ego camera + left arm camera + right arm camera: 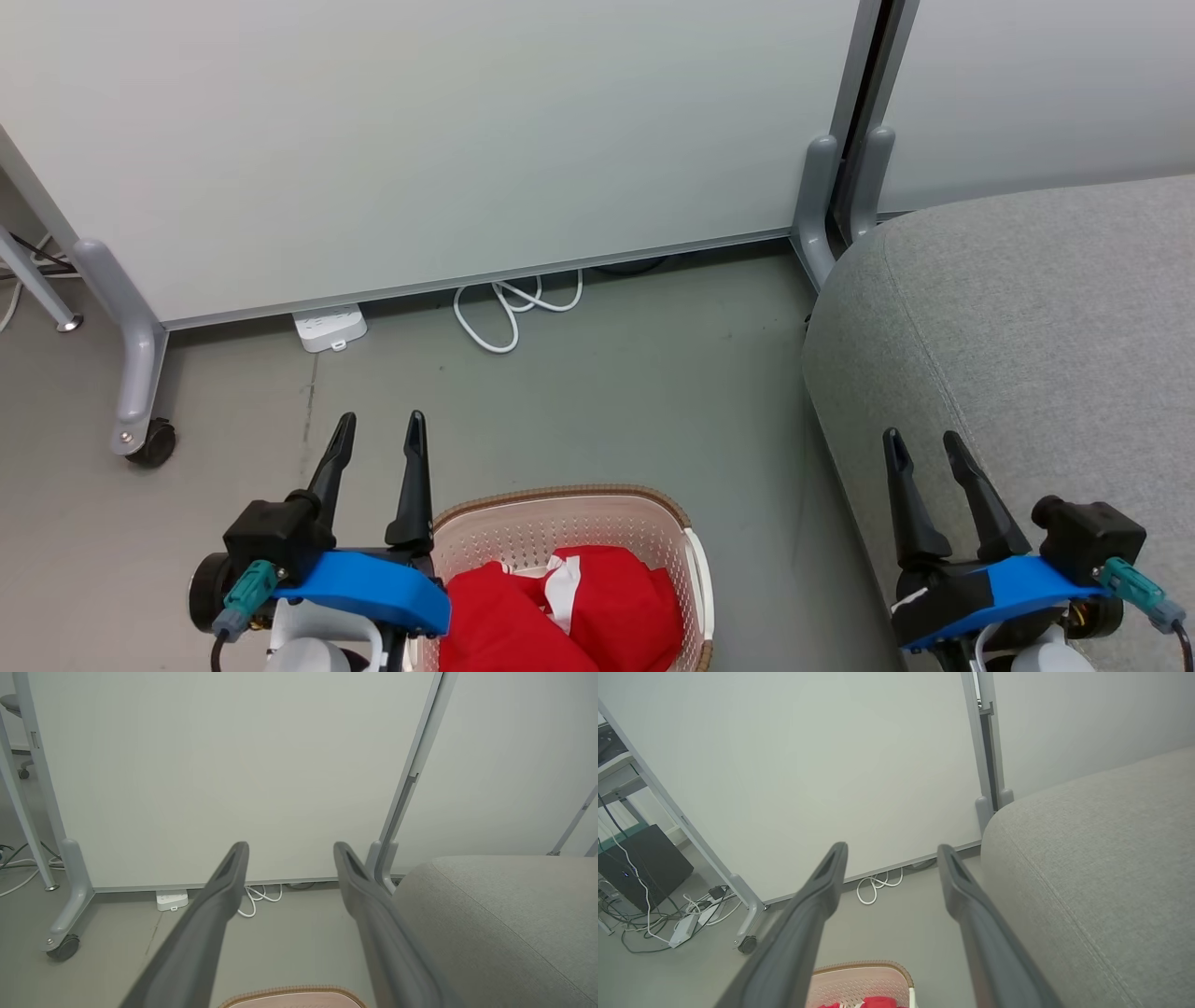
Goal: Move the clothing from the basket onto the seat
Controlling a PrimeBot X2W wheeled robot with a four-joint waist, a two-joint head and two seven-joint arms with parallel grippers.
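The left claw (381,417) and right claw (921,436) gape wide, empty; clothing (616,597) seemingly untouched in basket (569,490).

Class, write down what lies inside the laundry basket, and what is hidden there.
Inside the basket lies bunched red clothing with white trim. The fabric covers the basket's floor, so anything beneath it cannot be seen.

Long dark tapered fingers (412,485) meet blue wrist covers (373,583) fitted with teal cable plugs (247,588).
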